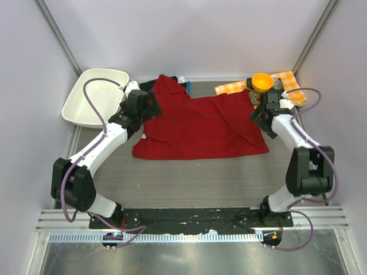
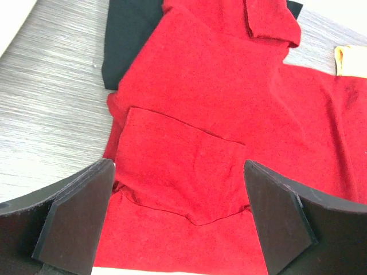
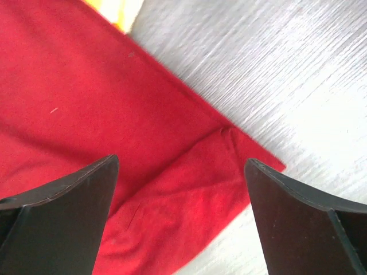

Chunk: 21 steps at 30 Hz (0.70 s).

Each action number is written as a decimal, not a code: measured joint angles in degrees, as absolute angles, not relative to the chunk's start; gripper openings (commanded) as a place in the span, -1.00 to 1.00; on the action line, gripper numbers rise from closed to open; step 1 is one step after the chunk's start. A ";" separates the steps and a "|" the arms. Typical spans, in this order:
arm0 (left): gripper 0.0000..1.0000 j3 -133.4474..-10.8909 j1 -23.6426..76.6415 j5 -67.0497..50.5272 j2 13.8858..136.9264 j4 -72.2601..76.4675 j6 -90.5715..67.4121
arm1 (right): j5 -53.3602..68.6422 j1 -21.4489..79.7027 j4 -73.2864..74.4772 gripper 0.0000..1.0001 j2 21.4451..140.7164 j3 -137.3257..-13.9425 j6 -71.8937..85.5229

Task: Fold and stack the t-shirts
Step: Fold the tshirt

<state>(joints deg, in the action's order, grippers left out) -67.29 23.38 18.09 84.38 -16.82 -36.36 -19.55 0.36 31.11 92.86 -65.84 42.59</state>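
Seemingly mid-fold on the red shirt (image 1: 200, 129), with left tool (image 2: 176, 166) and right tool (image 3: 180, 160) gaping empty over its ends (black shirt (image 2: 126, 40) partly beneath), probably calls next for pinching the edges.

The left arm (image 1: 97, 146) and right arm (image 1: 289, 132) have white link shells with black joint housings. A purple cable (image 1: 85, 91) loops along each. Their end effector fingers (image 2: 77, 217) are flat matte-black wedges.

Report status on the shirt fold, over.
Left gripper, right gripper open, over red t-shirt. Shirt spread out, not held. Black shirt partly under its far edge; checked cloth beside far-right corner.
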 measured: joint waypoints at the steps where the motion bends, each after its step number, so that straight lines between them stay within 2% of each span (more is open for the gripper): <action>1: 0.99 -67.29 23.38 19.18 84.09 -17.02 -36.71 | -21.21 1.78 31.46 0.96 90.00 -65.10 42.44; 4: 0.99 -66.50 23.70 20.08 82.35 -17.12 -37.58 | -24.34 7.53 32.12 0.93 81.87 -63.90 42.17; 7: 0.99 -63.05 25.54 20.60 76.69 -18.17 -39.40 | -24.86 10.79 31.81 0.80 76.82 -60.77 42.19; 13: 1.00 -54.48 31.29 18.52 65.60 -18.59 -43.42 | -25.08 9.82 32.73 0.45 76.44 -50.96 41.98; 17: 0.99 -49.74 32.99 16.69 63.18 -18.79 -44.99 | -24.91 9.80 33.28 0.05 77.10 -50.13 41.01; 21: 1.00 -47.40 33.67 15.09 62.35 -18.94 -46.09 | -24.93 9.80 32.82 0.00 77.41 -50.11 40.80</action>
